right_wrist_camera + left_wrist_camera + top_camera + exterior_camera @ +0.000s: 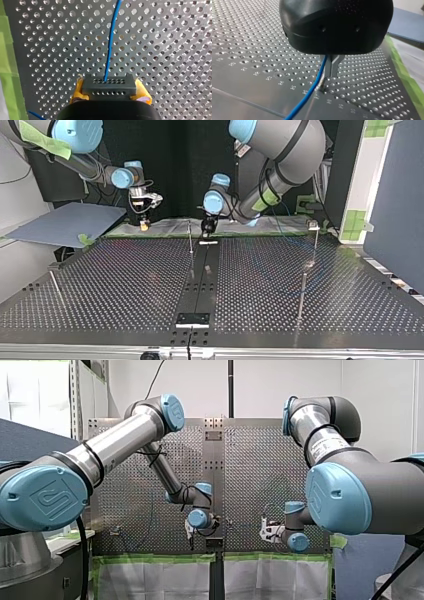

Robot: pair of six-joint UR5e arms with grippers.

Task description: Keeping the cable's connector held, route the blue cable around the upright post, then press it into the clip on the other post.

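In the right wrist view my right gripper point(109, 86) is shut on the black connector point(109, 93), which sits between its yellow pads point(77, 90). The blue cable point(110, 45) runs straight ahead from the connector over the perforated plate. My left gripper point(331, 75) has its metal fingers point(334, 65) shut on the blue cable point(310, 92) just above the plate, beside a small metal stud point(322, 86). In the top view my left gripper point(207, 229) hangs next to a thin upright post point(190, 237). My right gripper point(144, 222) is further to the left. A post with a clip point(313, 225) stands at the right.
Two more thin posts point(302, 295) point(55, 282) stand on the perforated table point(125, 285). A black strip point(200, 280) runs down its middle. Green tape point(150, 559) and white cloth line the edge near the arms. A blue-grey board point(70, 222) lies at the top view's left.
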